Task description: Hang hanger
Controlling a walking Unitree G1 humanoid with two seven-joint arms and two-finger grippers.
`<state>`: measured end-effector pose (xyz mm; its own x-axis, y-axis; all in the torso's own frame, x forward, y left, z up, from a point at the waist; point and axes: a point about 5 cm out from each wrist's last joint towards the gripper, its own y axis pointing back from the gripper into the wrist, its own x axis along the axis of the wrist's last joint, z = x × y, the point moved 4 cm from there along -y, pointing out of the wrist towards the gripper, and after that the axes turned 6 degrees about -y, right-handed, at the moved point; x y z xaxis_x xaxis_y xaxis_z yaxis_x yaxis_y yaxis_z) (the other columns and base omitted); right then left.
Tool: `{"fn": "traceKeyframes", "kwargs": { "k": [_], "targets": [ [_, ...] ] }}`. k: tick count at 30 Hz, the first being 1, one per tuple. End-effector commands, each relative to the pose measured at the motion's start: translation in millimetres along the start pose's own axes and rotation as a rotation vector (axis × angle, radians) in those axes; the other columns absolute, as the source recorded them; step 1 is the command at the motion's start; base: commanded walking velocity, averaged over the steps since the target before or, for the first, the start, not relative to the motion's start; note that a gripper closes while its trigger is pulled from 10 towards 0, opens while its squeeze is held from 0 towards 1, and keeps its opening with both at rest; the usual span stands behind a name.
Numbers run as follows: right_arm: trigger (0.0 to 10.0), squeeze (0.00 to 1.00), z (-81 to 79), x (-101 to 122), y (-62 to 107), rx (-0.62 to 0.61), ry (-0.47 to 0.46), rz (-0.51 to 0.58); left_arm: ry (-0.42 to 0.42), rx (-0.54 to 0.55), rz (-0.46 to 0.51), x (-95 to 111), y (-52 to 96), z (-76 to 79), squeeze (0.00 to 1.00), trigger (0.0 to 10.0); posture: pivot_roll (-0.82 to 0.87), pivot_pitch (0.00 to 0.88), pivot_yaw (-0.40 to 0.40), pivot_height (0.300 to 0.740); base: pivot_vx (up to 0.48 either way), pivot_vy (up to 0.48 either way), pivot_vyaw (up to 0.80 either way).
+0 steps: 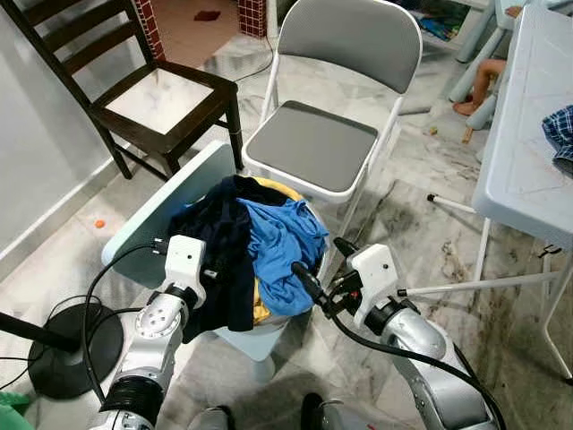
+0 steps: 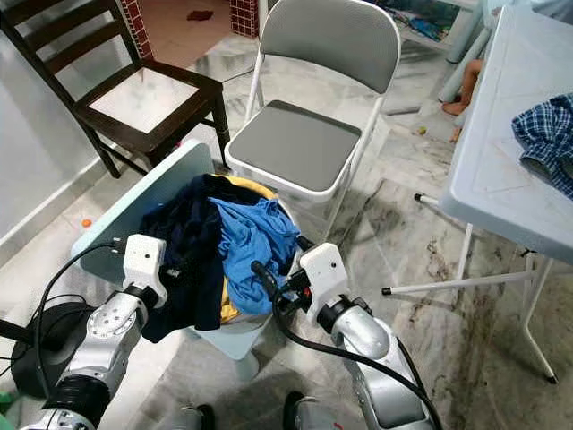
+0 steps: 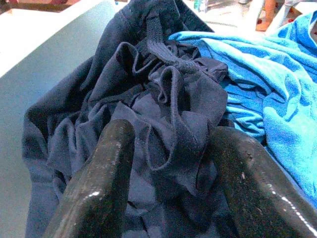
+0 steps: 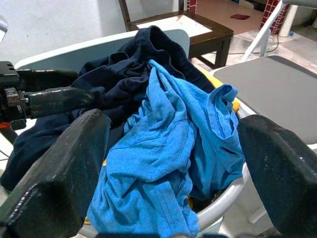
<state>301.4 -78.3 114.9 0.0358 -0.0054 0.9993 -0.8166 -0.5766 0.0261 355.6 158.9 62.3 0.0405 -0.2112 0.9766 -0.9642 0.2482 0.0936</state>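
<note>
No hanger is visible. A white laundry basket (image 1: 240, 341) stands right in front of me, heaped with a dark navy garment (image 1: 219, 242), a blue shirt (image 1: 282, 242) and something yellow (image 1: 260, 311). My left gripper (image 3: 171, 136) is pushed into the navy garment, and a bunched fold of it lies loose between the two open fingers. My right gripper (image 1: 324, 264) is wide open at the basket's right rim. It points at the blue shirt (image 4: 168, 144) and holds nothing.
A pale blue panel (image 1: 166, 206) leans behind the basket's left side. A grey folding chair (image 1: 313, 143) stands just beyond it, and a dark wooden chair (image 1: 161, 98) is at the back left. To the right are a white table (image 1: 528, 134) and thin white legs (image 1: 483, 287). A black stand base (image 1: 63, 349) sits at my left.
</note>
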Motion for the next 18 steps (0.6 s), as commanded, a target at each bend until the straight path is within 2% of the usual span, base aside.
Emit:
{"fn": "traceKeyframes", "kwargs": {
  "k": [1,7,13,18],
  "targets": [
    [10.0,0.00,-2.7,2,1.0,0.003,0.021,0.000,-0.021,-0.024,-0.019,-7,2.6,1.7,0.00,0.0,0.17,0.272,-0.033,0.740,0.000,0.000,0.00],
    [10.0,0.00,-10.4,-1,-1.0,0.019,0.027,-0.004,-0.053,-0.023,-0.029,-11,2.7,-0.2,0.00,0.0,0.17,0.272,-0.034,0.740,0.000,0.000,0.00],
    [10.0,0.00,-10.8,-1,-1.4,0.018,0.032,-0.004,-0.082,0.000,-0.023,-11,2.9,-4.9,0.00,0.0,0.17,0.269,-0.034,0.740,0.000,0.000,0.00],
    [10.0,0.00,-7.4,-1,-1.3,-0.001,0.037,0.000,-0.182,-0.081,0.063,-1,13.4,7.6,0.00,0.0,0.17,0.266,-0.032,0.740,0.000,0.000,0.00]
  ]
}}
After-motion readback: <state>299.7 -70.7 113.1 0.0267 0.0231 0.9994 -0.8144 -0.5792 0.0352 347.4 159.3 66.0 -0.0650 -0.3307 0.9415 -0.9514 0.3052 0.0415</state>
